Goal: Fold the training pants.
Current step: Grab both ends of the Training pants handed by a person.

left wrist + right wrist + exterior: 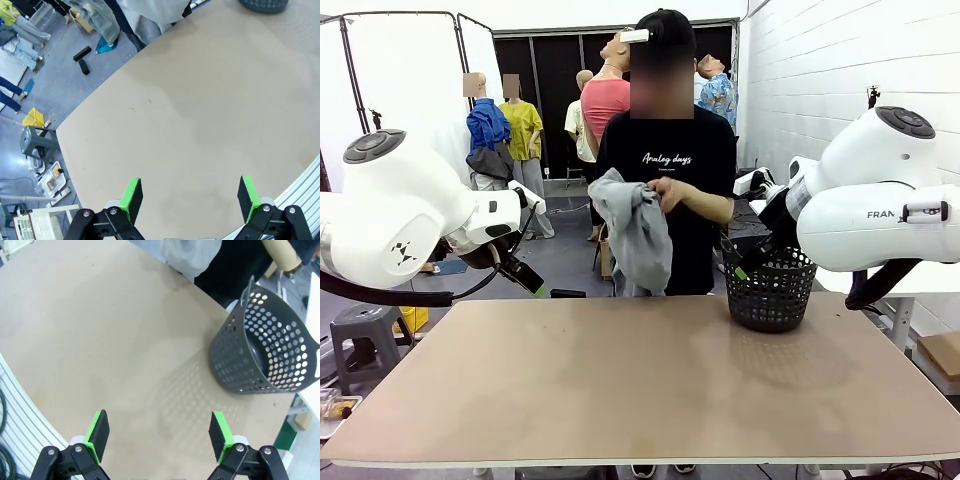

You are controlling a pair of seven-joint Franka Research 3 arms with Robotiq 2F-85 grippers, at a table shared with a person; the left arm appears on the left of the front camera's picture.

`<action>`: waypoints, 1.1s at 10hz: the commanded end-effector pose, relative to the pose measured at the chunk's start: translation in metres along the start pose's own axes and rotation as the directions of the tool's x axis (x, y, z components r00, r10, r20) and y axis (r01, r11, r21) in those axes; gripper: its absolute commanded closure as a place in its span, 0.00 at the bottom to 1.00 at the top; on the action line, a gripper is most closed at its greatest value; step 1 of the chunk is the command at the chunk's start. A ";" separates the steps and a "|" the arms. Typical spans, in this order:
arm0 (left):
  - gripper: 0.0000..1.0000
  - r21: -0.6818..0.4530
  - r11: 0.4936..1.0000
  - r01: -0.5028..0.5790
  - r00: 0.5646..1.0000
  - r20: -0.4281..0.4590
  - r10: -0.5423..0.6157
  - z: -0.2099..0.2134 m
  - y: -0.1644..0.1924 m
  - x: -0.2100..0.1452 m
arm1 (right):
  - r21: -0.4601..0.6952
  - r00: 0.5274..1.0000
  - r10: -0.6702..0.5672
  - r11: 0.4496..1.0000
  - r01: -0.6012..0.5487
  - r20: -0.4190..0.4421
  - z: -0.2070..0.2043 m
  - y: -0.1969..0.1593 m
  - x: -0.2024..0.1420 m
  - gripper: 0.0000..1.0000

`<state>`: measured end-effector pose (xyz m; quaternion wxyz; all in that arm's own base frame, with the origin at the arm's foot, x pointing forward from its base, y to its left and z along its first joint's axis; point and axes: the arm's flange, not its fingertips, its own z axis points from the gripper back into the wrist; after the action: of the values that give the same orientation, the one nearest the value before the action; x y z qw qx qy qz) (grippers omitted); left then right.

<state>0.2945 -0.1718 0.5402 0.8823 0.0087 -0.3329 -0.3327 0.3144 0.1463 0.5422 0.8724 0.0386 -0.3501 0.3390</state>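
The work surface is a bare tan table (620,390), with a person standing at its far edge.

**Front view.**
- The training pants (635,235) are not on the table. The person's hands (672,195) hold them up at chest height, beyond the far edge.
- The pants are light grey, soft and bunched into a loose hanging bundle. Their long axis runs roughly up and down. Waistband and legs cannot be told apart.
- The left gripper (528,278) hangs near the far left edge. The right gripper (752,262) sits beside a black perforated basket (770,290).
- The bundle lies between the two grippers and farther off than both. It appears slightly nearer the left one (a judgement from this angle alone).

**Left wrist view.**
- The left gripper (190,192) has its jaws spread wide over bare tabletop, with nothing between the green pads.
- A strip of grey fabric (150,15) shows past the table's far edge, well apart from the jaws and straight ahead of them.

**Right wrist view.**
- The right gripper (160,432) is likewise spread wide and holds nothing.
- The basket (265,350) stands ahead and to one side.
- The grey fabric (192,255) hangs beyond the far edge, well apart.

Folding likely cannot start until the pants are laid flat within reach.
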 end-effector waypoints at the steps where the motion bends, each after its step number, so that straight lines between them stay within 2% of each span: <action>1: 0.00 0.000 1.000 0.011 1.000 0.003 -0.011 0.001 0.001 0.000 | 0.003 1.000 -0.001 1.000 0.001 0.001 0.000 0.000 0.000 0.00; 11: 0.00 0.000 1.000 0.011 1.000 0.003 -0.011 0.001 0.001 0.000 | 0.003 1.000 -0.001 1.000 0.001 0.001 0.000 0.000 0.000 0.00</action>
<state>0.2945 -0.1718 0.5402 0.8823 0.0087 -0.3329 -0.3327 0.3144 0.1463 0.5422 0.8724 0.0386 -0.3501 0.3390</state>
